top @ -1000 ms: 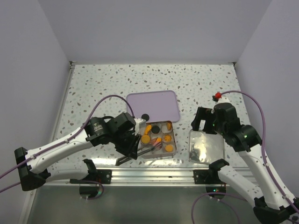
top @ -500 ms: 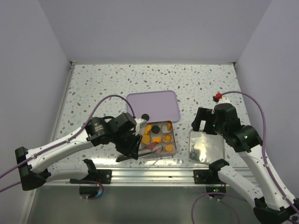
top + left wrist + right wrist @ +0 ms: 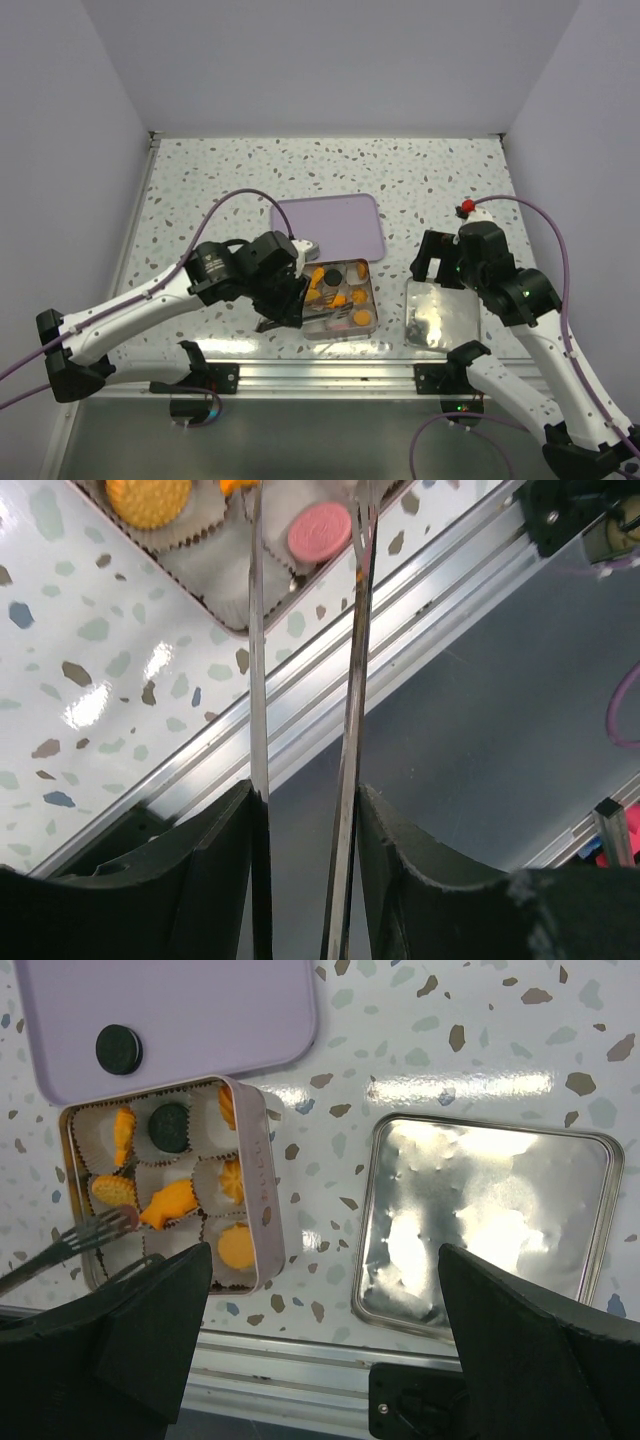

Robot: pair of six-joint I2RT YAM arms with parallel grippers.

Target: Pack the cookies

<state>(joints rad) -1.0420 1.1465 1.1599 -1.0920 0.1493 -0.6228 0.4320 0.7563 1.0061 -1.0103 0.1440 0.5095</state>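
- My left gripper (image 3: 305,798) is clamped on a pair of thin metal tweezers (image 3: 352,680). Their blades stand apart, with the tips over the middle of the tin (image 3: 262,1200).
- My right gripper (image 3: 322,1260) has its jaws spread wide and empty. It hovers over the silver tray (image 3: 490,1230), to the right of the tin.
- Most of the cookies (image 3: 232,1178) sit in the tin's white paper cups (image 3: 160,1172).
- A pink cookie (image 3: 320,532) lies in a near cup between the blade tips. I cannot tell whether a blade touches it.
- One black cookie (image 3: 118,1048) lies loose on the lilac lid (image 3: 200,1000), just beyond the tin's far side.
- I judge the cookies light, dry and brittle, so a hard pinch would probably chip them.
- I would take each one across its rim with only the blade tips.
- The black one lies flat on a smooth lid and may skid before the tips bite.
- The paper cups are soft, so a dragging blade could snag or lift them.
- The tin's raised wall hems the cups in, so lifting straight up looks the safe way out.
- The rail (image 3: 330,375) runs close along the near side, leaving little room there.
- The table (image 3: 450,1020) lies open on the far side and to the left.
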